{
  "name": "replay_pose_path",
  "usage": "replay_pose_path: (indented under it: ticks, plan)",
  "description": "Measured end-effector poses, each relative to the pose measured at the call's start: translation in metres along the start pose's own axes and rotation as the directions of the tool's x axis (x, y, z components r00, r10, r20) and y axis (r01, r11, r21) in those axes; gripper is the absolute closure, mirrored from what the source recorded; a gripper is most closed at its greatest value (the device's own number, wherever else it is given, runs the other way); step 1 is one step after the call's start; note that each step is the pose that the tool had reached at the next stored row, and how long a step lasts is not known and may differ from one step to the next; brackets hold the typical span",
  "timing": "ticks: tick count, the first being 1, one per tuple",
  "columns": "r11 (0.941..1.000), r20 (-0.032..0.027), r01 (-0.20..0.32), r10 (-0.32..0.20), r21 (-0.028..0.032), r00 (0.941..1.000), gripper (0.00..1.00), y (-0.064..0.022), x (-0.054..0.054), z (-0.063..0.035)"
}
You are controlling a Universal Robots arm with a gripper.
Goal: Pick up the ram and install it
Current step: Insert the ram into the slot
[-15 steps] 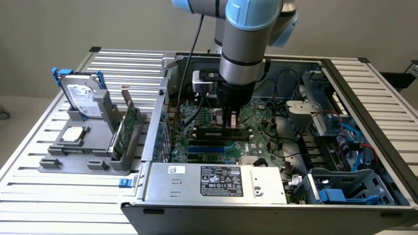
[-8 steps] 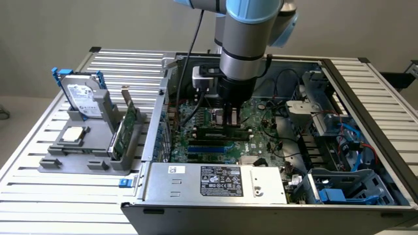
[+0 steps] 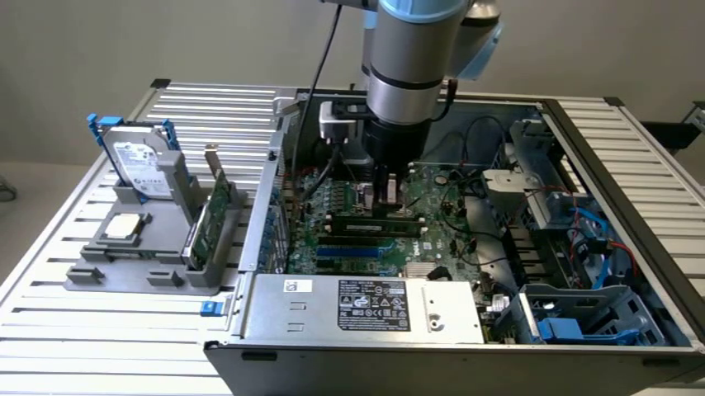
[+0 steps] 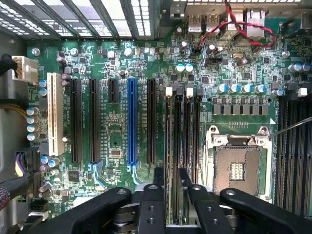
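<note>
The gripper (image 4: 171, 187) is hovering low over the motherboard (image 4: 117, 146), its fingers (image 4: 158, 183) standing slightly apart astride the ram (image 4: 174, 146), which is sitting in a memory slot. Whether they are pinching it, I cannot tell; if the strip is sitting tilted or half-seated, pressing may be bending it or straining the slot.

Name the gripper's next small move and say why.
Probably a short, straight push down. The gripper sits right over the ram, which stands in line with a slot on the motherboard. I cannot tell whether it is fully seated.
</note>
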State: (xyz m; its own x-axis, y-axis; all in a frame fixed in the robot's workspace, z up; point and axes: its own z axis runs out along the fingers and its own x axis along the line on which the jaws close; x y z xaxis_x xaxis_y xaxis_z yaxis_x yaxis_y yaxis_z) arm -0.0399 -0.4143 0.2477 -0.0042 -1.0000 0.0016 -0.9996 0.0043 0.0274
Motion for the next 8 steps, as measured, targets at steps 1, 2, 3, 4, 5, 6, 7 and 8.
replay_pose_path:
  ticks: [1, 2, 3, 4, 5, 6, 7, 8]
  plan:
    - [1.0000, 0.0001, 0.000, 0.000, 0.0001, 1.0000, 0.81, 0.0009, 0.0000, -0.0013]
    - [1.0000, 0.0001, 0.000, 0.000, 0.0000, 1.0000, 0.87, 0.0020, 0.0000, -0.0024]
    - [1.0000, 0.0001, 0.000, 0.000, 0.0001, 1.0000, 0.87, 0.0034, 0.0000, -0.0029]
    - [1.0000, 0.0003, 0.000, 0.000, 0.0001, 1.0000, 0.89, 0.0048, 0.0000, -0.0029]
    - [1.0000, 0.0004, 0.000, 0.000, 0.0001, 1.0000, 0.89, 0.0054, -0.0001, -0.0028]
    - [1.0000, 0.0003, 0.000, 0.000, 0.0001, 1.0000, 0.89, 0.0055, 0.0000, -0.0029]
    - [1.0000, 0.0002, 0.000, 0.000, 0.0001, 1.0000, 0.89, 0.0056, 0.0000, -0.0029]
    - [1.0000, 0.0001, 0.000, 0.000, 0.0001, 1.0000, 0.89, 0.0061, 0.0000, -0.0029]
